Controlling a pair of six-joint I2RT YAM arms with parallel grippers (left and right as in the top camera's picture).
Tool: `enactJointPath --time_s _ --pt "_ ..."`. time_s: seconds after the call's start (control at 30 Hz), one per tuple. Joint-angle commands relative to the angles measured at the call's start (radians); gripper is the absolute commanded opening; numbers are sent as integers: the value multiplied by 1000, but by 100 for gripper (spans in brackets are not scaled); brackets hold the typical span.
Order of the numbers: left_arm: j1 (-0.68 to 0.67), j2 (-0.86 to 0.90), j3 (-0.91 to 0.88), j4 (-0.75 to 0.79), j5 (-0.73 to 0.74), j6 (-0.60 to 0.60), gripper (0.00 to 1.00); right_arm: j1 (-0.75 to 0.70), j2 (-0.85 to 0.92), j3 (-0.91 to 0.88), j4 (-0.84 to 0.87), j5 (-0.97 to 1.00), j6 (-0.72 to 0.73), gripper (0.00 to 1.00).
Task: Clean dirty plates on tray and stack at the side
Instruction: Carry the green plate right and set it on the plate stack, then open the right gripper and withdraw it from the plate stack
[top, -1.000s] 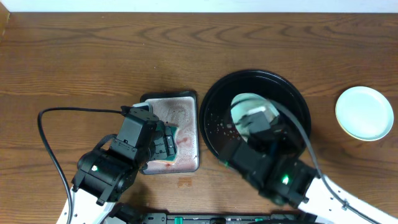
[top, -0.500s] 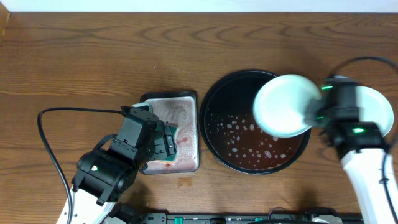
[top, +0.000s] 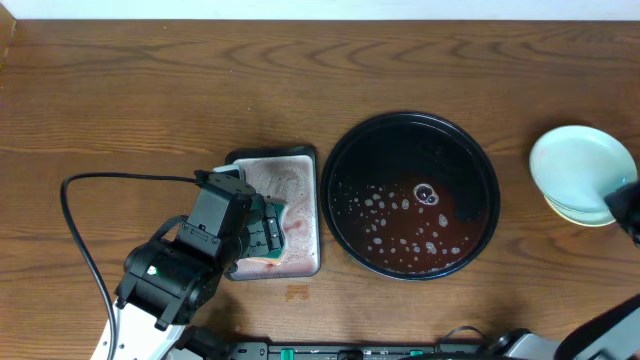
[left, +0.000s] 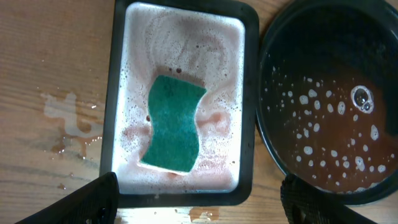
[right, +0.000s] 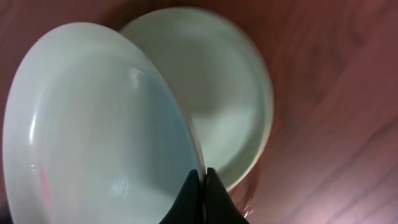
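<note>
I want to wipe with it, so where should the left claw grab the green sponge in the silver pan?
I'd pinch the green sponge across its narrow width at mid-length, coming straight down. It lies flat in the foamy silver pan, so its long wavy sides are the graspable faces, and the open left claw straddles them.

Nothing readable is showing (all three views checked): no lettering, number, label or brand is appearing on the tray (top: 440, 150), the plates (top: 575, 160), the pan (left: 249, 112) or the sponge (left: 174, 124).
</note>
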Motion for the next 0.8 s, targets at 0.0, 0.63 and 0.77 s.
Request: enactJointPath --time_s 0.0,0.63,0.77 --pt "3 0 6 -2 -2 10 83 -40 55 0 38 -39 29 1" --pt "3 0 6 -2 -2 10 83 285 -244 2 -46 -301 -220 56" --pt "3 0 6 -2 -2 10 83 473 -245 1 -167 -220 -306 55"
